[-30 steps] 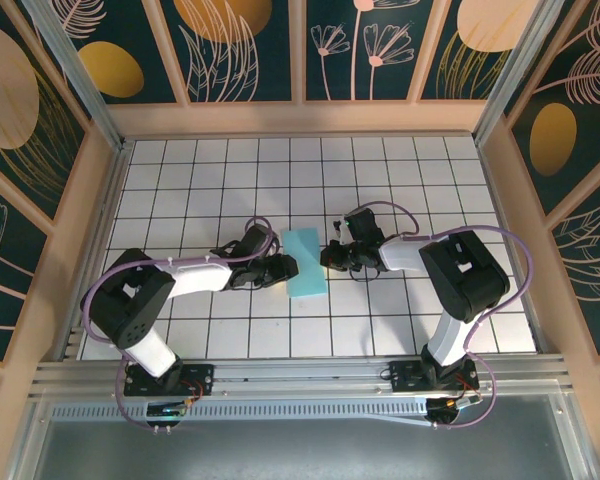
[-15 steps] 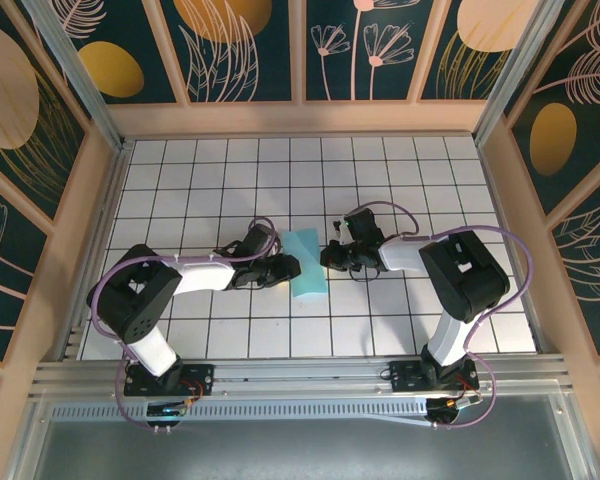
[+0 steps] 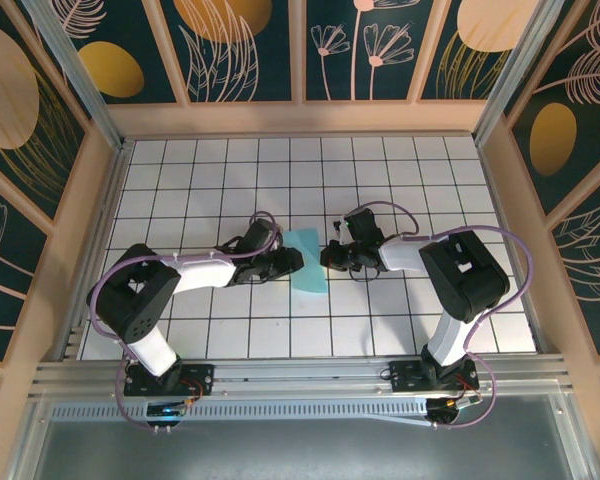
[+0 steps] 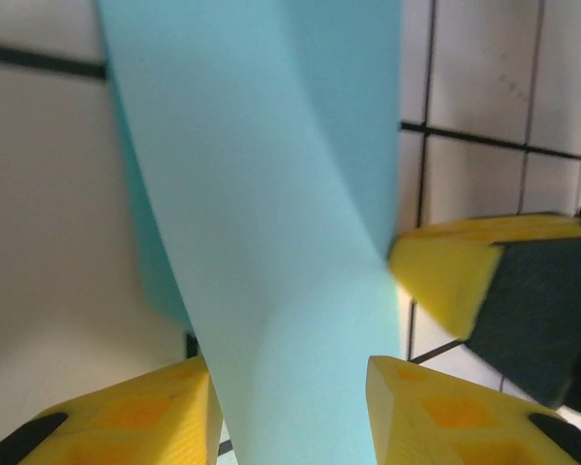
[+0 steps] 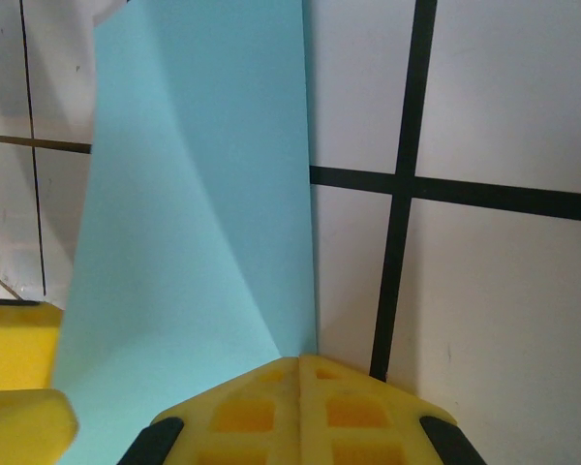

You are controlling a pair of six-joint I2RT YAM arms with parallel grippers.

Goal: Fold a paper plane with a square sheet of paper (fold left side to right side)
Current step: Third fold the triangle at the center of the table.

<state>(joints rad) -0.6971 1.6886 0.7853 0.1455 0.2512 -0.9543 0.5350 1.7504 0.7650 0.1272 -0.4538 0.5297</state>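
Left edge of sheet [image 3: 310, 262] has come up off the bench [image 3: 180, 175] and swung rightward since a second ago. From above the blue patch now looks narrower. Left fingers [image 4: 136, 421] have shifted right with it. Right fingers [image 5: 257, 412] are where they were.

Sheet: near bench centre, a little toward the near edge, long axis running near to far. Right part lies on the white grid. Left part is raised and twisted over it, with one slanting bend across the face in both wrist views.

Left fingers: apart, at the sheet's left side. The lifted paper fills most of the gap but does not meet both inner faces. Cannot tell whether they actually grip it.

Right fingers: pressed together with nothing between them, tips touching the sheet at its right side.

The two pairs face each other across the sheet, close together.
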